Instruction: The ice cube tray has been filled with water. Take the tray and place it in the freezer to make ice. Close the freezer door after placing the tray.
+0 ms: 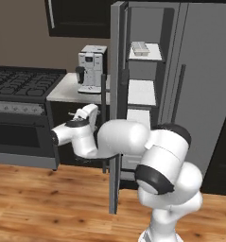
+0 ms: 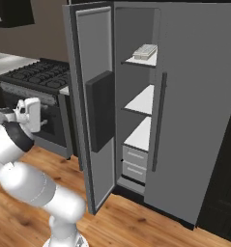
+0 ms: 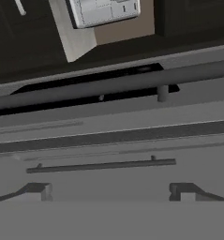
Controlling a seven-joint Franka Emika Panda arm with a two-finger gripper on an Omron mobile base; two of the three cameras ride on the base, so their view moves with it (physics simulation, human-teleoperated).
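Ice cube tray lies on what looks the freezer's top shelf.

One ice cube tray, upper centre of left base view. One coffee machine. One stove, left. Three white shelves. Two drawers. Two fridge doors.
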